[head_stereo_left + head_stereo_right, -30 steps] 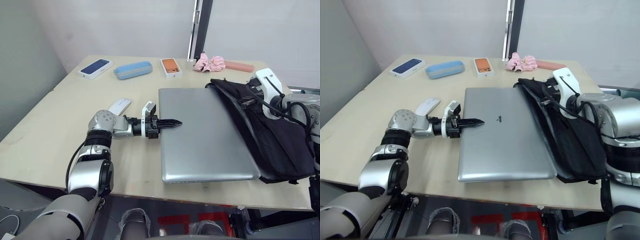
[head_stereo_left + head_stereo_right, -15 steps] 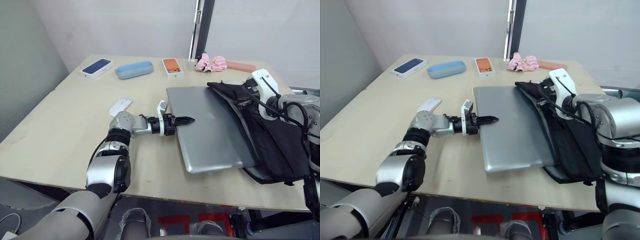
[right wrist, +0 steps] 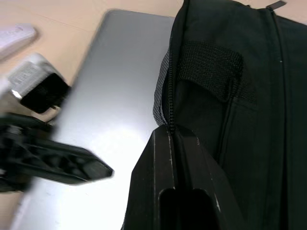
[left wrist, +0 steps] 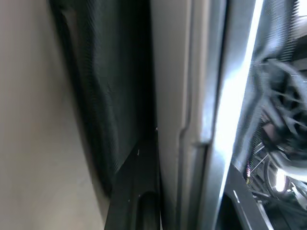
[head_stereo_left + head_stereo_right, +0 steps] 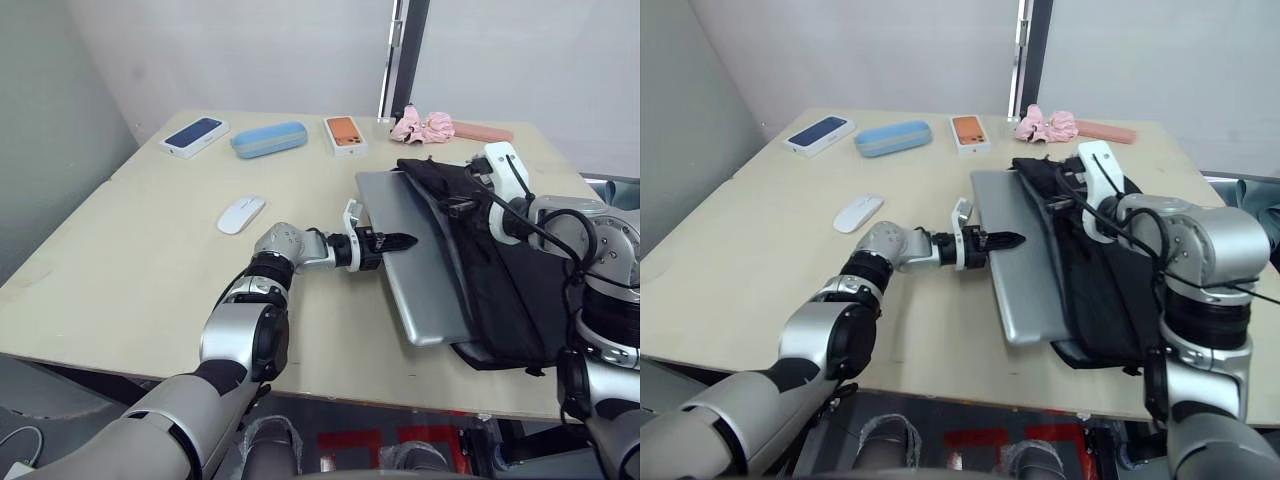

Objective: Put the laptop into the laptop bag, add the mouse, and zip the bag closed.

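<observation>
My left gripper (image 5: 400, 241) is clamped on the left edge of the laptop (image 5: 415, 262), which lies partly inside the laptop bag (image 5: 500, 270) on the table (image 5: 130, 250). My right gripper (image 3: 173, 139) pinches the bag's upper flap at the zipper edge — holding the mouth open. The mouse (image 5: 241, 213) sits well apart, to my left.

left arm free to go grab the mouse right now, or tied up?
Probably not yet. The left gripper is shut on the laptop, only partly inside the laptop bag. The mouse sits unobstructed on the table beside that arm.
</observation>
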`<move>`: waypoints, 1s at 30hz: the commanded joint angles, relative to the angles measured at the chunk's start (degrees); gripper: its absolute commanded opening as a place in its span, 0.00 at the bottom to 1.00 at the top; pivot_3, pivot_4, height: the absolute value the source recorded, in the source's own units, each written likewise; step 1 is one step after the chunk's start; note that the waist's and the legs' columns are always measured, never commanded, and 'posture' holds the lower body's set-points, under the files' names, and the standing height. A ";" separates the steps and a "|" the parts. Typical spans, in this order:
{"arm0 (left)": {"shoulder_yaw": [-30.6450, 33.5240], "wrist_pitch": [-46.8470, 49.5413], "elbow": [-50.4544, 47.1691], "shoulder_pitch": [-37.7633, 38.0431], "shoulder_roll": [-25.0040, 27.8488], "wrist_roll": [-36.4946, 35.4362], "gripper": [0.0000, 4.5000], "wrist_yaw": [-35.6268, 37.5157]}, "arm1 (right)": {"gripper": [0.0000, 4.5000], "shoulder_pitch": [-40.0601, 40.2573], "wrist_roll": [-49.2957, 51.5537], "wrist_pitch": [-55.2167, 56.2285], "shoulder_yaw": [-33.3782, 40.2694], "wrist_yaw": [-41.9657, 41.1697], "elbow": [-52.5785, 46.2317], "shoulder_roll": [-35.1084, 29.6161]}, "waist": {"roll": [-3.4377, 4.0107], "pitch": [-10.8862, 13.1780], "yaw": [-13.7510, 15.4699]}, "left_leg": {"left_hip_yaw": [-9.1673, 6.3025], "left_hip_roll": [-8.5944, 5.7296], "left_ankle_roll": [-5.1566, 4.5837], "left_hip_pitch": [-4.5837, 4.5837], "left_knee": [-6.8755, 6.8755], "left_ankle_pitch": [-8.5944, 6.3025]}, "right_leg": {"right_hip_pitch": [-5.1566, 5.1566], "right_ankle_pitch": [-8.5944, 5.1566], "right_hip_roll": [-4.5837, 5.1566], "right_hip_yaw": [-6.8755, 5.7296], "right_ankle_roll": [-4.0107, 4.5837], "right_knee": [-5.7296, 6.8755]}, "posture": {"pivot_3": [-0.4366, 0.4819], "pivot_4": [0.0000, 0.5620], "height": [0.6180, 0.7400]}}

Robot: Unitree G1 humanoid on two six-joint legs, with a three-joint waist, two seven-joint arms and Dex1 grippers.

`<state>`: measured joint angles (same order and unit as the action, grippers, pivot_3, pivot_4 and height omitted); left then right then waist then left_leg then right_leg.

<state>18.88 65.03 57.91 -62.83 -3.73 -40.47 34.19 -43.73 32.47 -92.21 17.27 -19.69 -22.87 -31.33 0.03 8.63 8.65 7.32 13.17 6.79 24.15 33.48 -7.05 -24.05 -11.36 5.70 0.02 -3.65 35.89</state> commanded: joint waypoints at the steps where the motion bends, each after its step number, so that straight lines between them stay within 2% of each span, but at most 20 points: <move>1: 2.19 -1.44 -1.84 -4.41 -2.06 -2.84 0.07 4.39 | 0.01 -2.29 2.63 -0.29 2.40 2.13 -1.84 1.11 | 0.00 0.00 0.00 | 0.00 0.00 0.00 0.00 0.00 0.00 | 0.00 0.00 0.00 0.00 0.00 0.00 | 0.48 0.27 1.00; 15: 2.38 -6.46 -0.05 -5.58 -5.09 -1.95 0.07 4.19 | 0.01 -3.13 14.51 -0.29 5.80 13.26 1.70 8.28 | 0.05 -0.02 0.03 | 0.00 0.00 0.01 0.00 -0.05 0.00 | 0.00 0.02 0.01 0.00 -0.04 -0.05 | 0.48 0.27 1.00; 24: 3.06 -10.28 1.29 -5.99 -5.77 -1.81 0.07 4.02 | 0.01 -3.95 21.51 -0.29 7.47 19.69 4.35 8.61 | 0.07 -0.02 0.06 | 0.01 -0.01 0.02 0.01 -0.15 0.00 | 0.00 0.25 0.01 -0.02 -0.45 -0.16 | 0.48 0.27 1.00; 30: 3.19 -16.33 1.79 -5.37 -6.98 -0.61 0.07 2.34 | 0.01 -4.67 25.90 -0.29 8.23 23.52 6.22 8.54 | 0.09 -0.01 0.00 | 0.02 -0.01 0.03 0.01 -0.23 0.00 | 0.00 0.31 0.00 -0.04 -0.57 -0.25 | 0.48 0.27 1.00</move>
<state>19.39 51.68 61.77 -64.46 -7.93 -38.27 34.24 -47.11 56.07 -92.21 24.05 2.87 -15.99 -22.66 0.12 8.61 8.64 7.35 13.16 6.82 24.17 33.25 -7.05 -24.05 -11.03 5.70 -0.02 -4.25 35.63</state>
